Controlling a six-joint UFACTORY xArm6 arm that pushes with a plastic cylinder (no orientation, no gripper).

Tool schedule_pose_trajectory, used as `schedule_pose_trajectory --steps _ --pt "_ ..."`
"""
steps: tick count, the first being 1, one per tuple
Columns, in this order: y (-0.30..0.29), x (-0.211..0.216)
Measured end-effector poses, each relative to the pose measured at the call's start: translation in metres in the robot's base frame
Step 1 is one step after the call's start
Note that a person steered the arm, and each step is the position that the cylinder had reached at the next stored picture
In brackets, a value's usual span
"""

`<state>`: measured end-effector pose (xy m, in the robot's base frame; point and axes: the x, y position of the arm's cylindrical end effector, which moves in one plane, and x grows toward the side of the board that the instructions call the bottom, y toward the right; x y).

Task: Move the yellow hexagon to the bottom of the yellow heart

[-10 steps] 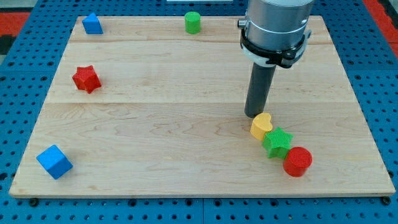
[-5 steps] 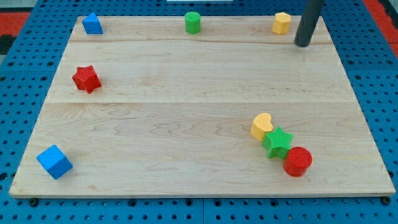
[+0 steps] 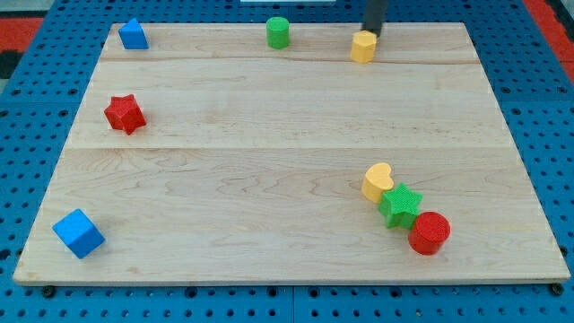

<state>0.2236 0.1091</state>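
Note:
The yellow hexagon [image 3: 363, 47] sits near the top edge of the wooden board, right of centre. My tip [image 3: 373, 34] is right above it at its upper right, touching or almost touching it. The yellow heart [image 3: 378, 181] lies far below, at the lower right of the board, touching a green star [image 3: 400, 205] that touches a red cylinder [image 3: 429, 232].
A green cylinder [image 3: 278, 32] stands at the top centre. A blue block [image 3: 133, 34] is at the top left, a red star [image 3: 124, 113] at the left, and a blue cube [image 3: 78, 233] at the bottom left. The board [image 3: 269, 161] rests on a blue pegboard.
My tip went from beside the yellow heart up to the top right, then left behind the yellow hexagon. The hexagon has slid left and slightly down.

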Motion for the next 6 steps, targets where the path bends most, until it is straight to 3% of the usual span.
schedule_pose_trajectory --steps 6 --pt "-0.024 0.173"
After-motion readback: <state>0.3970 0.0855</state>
